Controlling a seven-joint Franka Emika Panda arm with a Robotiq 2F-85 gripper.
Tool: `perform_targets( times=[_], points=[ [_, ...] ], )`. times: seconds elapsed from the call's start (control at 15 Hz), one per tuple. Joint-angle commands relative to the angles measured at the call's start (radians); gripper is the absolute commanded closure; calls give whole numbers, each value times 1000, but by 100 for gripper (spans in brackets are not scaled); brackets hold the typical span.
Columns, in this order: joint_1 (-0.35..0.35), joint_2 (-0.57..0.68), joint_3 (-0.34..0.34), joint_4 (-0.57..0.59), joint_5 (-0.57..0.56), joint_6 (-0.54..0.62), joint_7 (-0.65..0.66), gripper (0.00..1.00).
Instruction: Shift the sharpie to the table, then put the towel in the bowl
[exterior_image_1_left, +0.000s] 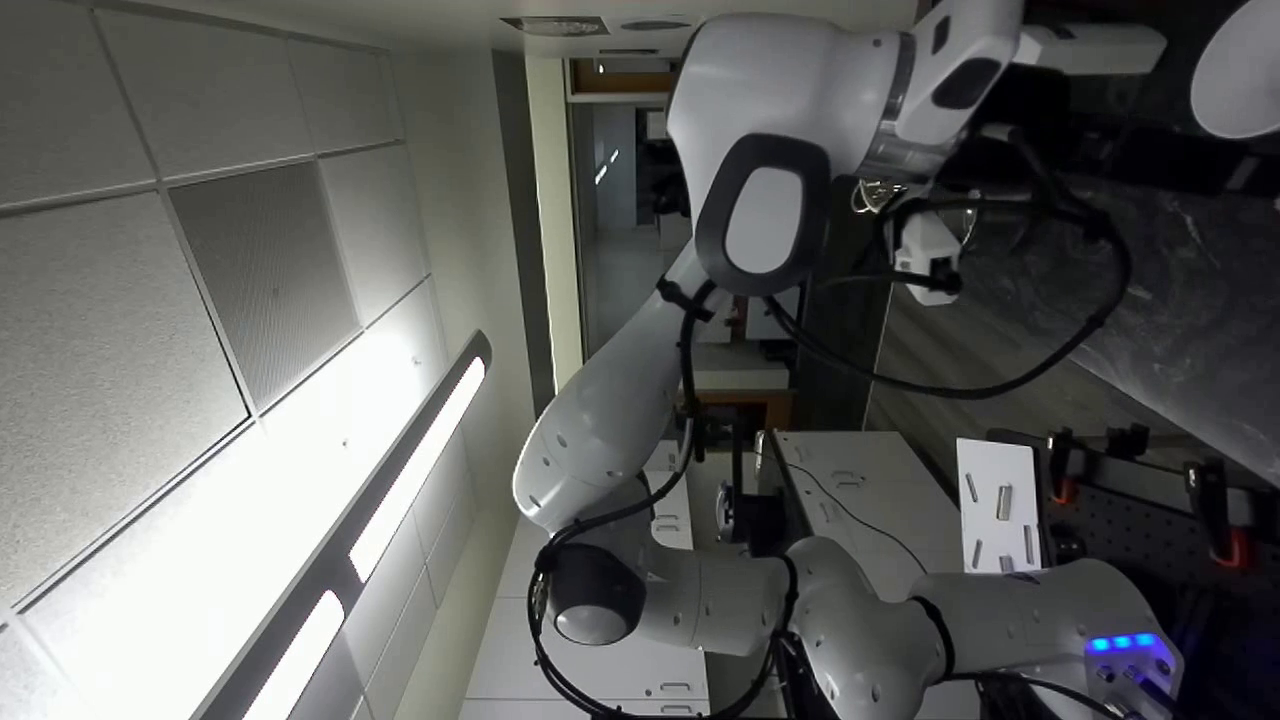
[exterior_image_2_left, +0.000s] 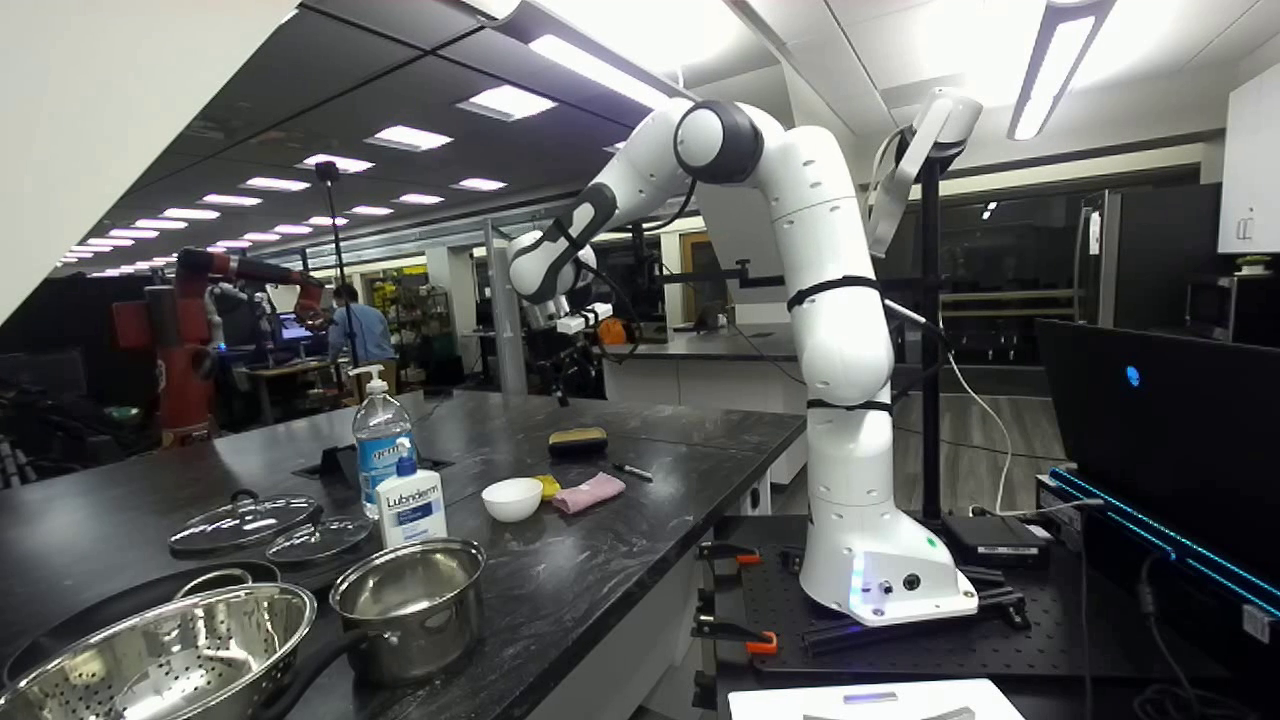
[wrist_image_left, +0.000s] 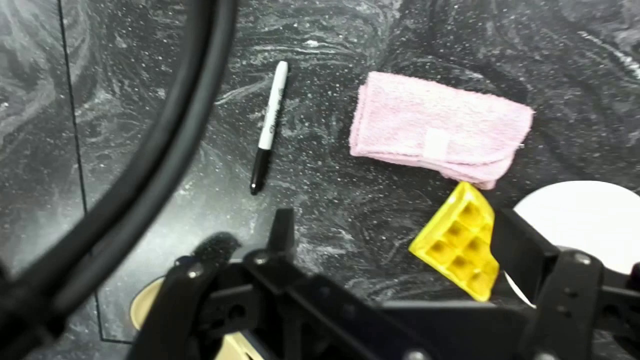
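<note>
Lying on the dark table (wrist_image_left: 320, 190) is the sharpie (wrist_image_left: 270, 120), white with a black cap, in the upper middle of the wrist view. To its right is the folded pink towel (wrist_image_left: 440, 120). The white bowl (wrist_image_left: 585, 225) stands at the right edge there, partly covered by a finger of my gripper (wrist_image_left: 402, 230). The jaws are wide apart and hold nothing. An exterior view has the gripper (exterior_image_2_left: 563, 378) raised above the tabletop, behind the bowl (exterior_image_2_left: 512, 499), towel (exterior_image_2_left: 588, 493) and sharpie (exterior_image_2_left: 632, 471).
A yellow waffle-like piece (wrist_image_left: 457, 245) lies between towel and bowl. A tan and black case (exterior_image_2_left: 578, 443) sits behind them. Nearby stand a pump bottle (exterior_image_2_left: 380, 440), a lotion bottle (exterior_image_2_left: 410, 510), a steel pot (exterior_image_2_left: 410, 610), a colander (exterior_image_2_left: 170, 650) and glass lids (exterior_image_2_left: 245, 522).
</note>
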Motion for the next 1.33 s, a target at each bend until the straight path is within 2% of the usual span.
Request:
perform_targets(
  times=[0.0, 0.27, 0.73, 1.0, 1.27],
  points=[
    [-6, -84, 25, -73, 114, 23, -112, 0],
    [-4, -93, 33, -98, 217, -12, -230, 0],
    [23, -105, 40, -227, 97, 38, -275, 0],
    [4, -108, 36, -297, 44, 123, -493, 0],
    [-54, -101, 23, -343, 131, 216, -809, 0]
  ],
)
